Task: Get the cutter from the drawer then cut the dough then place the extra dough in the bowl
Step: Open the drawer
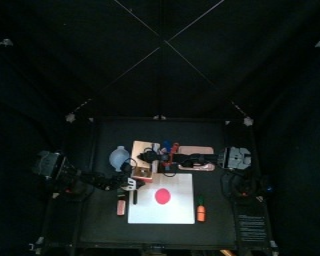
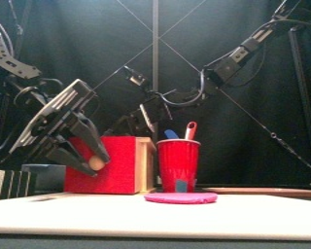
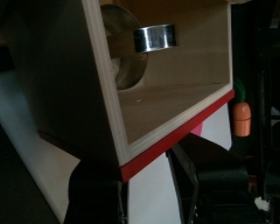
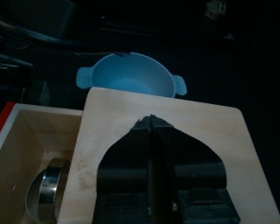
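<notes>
The pale wooden box [image 4: 213, 131] stands at the back left, its drawer pulled out. My left gripper [image 3: 149, 164] is shut on the red drawer front [image 3: 178, 131], seen low at the left in the front view [image 2: 109, 165]. The round metal cutter [image 3: 156, 37] lies inside the open drawer. My right gripper [image 4: 154, 129] rests on the box's top board with its jaws together. The red dough disc [image 1: 162, 195] lies flat on the white cutting board [image 1: 183, 205]. Left of the box sits the blue-grey bowl [image 4: 130, 72].
A red cup [image 2: 179, 163] holding a blue and a red toy knife stands right of the box, behind the dough. An orange toy carrot [image 1: 199, 213] lies at the board's right edge, and another small toy [image 1: 120, 207] at its left edge.
</notes>
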Tool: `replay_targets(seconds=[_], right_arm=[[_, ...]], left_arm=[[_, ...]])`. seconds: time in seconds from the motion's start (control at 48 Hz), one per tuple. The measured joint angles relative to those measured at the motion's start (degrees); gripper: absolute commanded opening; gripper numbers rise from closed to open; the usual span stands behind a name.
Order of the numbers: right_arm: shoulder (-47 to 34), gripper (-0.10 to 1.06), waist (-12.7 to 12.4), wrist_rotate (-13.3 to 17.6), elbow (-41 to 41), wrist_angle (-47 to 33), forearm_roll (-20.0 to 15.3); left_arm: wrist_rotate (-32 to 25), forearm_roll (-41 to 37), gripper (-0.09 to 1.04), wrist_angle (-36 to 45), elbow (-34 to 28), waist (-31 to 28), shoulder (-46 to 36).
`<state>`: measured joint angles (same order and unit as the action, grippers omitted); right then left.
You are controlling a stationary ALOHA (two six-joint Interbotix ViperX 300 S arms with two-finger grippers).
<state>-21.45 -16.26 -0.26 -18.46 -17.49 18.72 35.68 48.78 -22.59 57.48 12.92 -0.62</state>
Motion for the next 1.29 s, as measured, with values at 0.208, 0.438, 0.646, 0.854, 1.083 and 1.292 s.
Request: replay_targets(seconds=[0.208, 0.438, 0.646, 0.854, 1.083, 1.292], right_arm=[[0.0, 0.03, 0.0, 0.0, 0.0, 0.0, 0.0], [0.0, 0.03, 0.09, 0.0, 0.0, 0.0, 0.0], [0.0, 0.03, 0.0, 0.09, 0.09, 0.09, 0.0], [0.0, 0.03, 0.0, 0.0, 0.09, 0.09, 0.0], [0.0, 0.03, 0.0, 0.0, 0.18, 0.09, 0.09], [0.0, 0.03, 0.09, 0.09, 0.18, 0.09, 0.0]], left_arm=[[0.0, 0.0, 0.55, 0.18, -0.09, 0.0, 0.0], [0.0, 0.0, 0.55, 0.53, -0.18, 0.26, 0.0], [0.0, 0.0, 0.56, 0.53, -0.18, 0.35, 0.0], [-0.09, 0.0, 0.61, -0.7, -0.18, 0.62, 0.0], [-1.41, -0.79, 0.84, -1.32, -0.53, 2.02, 0.0], [-1.49, -0.97, 0.93, -0.97, -0.7, 2.46, -0.79]])
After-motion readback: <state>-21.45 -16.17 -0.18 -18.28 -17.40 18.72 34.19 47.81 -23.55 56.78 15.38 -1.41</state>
